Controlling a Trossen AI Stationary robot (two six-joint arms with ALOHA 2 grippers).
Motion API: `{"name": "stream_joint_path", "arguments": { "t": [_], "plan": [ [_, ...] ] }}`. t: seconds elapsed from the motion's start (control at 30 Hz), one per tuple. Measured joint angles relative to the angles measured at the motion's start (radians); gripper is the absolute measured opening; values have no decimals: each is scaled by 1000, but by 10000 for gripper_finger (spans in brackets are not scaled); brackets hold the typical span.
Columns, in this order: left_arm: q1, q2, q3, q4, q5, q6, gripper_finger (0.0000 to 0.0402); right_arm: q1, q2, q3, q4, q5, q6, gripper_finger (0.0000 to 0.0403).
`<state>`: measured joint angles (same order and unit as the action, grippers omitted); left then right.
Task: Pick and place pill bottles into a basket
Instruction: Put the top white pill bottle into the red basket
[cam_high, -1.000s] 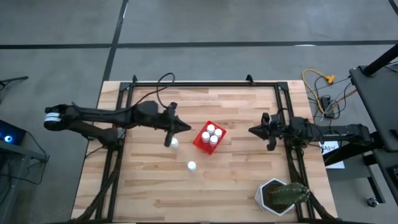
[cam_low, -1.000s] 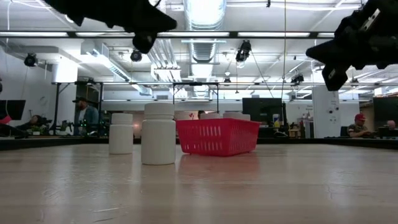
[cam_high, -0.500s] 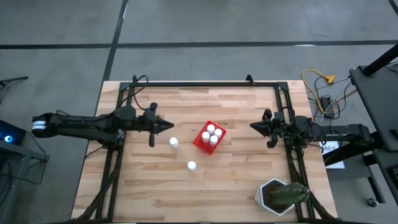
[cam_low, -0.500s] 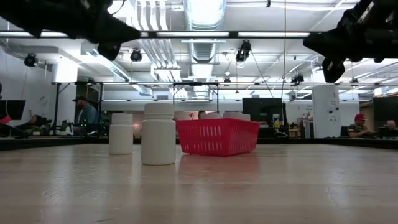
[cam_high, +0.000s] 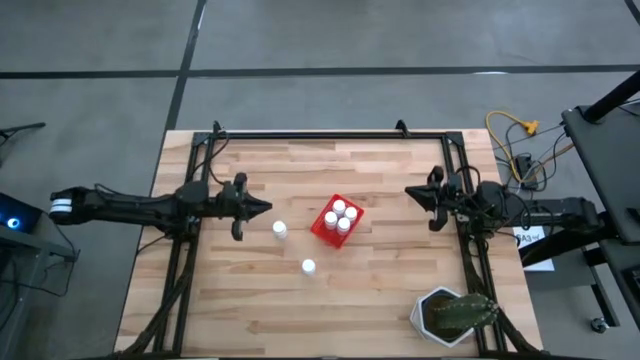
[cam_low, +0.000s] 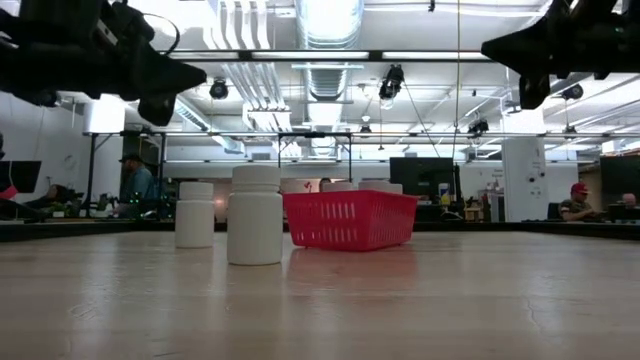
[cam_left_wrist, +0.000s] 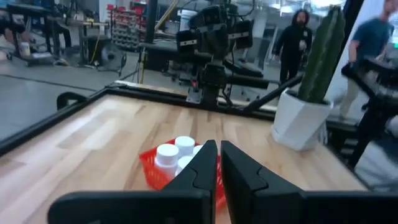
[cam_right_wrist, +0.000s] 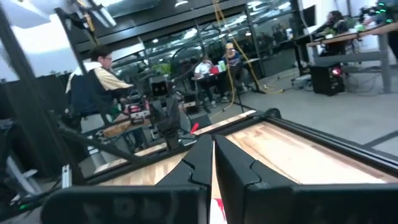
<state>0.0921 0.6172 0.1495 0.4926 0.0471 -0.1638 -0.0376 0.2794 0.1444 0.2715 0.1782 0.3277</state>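
Observation:
The red basket (cam_high: 322, 226) sits mid-table with several white pill bottles (cam_high: 340, 215) standing in it. Two more pill bottles stand upright on the wood left of it, one close by (cam_high: 280, 230) and one nearer the front (cam_high: 308, 266). My left gripper (cam_high: 265, 207) hovers shut and empty above the table, left of those bottles, pointing level at the basket (cam_left_wrist: 151, 176). My right gripper (cam_high: 407, 190) is shut and empty too. It hangs high near the table's right side and points toward the basket.
A white pot with a green cactus (cam_high: 450, 315) stands at the table's front right corner. A black frame (cam_high: 330, 135) runs along the table's far and side edges. Bare wood lies in front of the basket. People stand in the room behind the table (cam_right_wrist: 93, 81).
My left gripper has drawn back toward the table's left edge, away from the bottle beside the basket, and has sunk lower, staying shut. My right gripper has risen a little. The bottles and basket have stayed put.

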Motion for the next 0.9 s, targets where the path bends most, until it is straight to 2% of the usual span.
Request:
{"name": "stream_joint_path", "arguments": {
  "t": [0.2, 0.57, 0.9],
  "plan": [
    [0, 3, -16, 32, 0, -91, 3, 0, 70, 44, 0, 8, 18, 27],
    [2, 18, -31, 65, -15, -103, 3, 0, 187, 93, -5, 25, 19, 29],
    [2, 28, -40, 65, -16, -123, 13, 0, 212, 112, -5, 40, 9, 29]
  ]
}}
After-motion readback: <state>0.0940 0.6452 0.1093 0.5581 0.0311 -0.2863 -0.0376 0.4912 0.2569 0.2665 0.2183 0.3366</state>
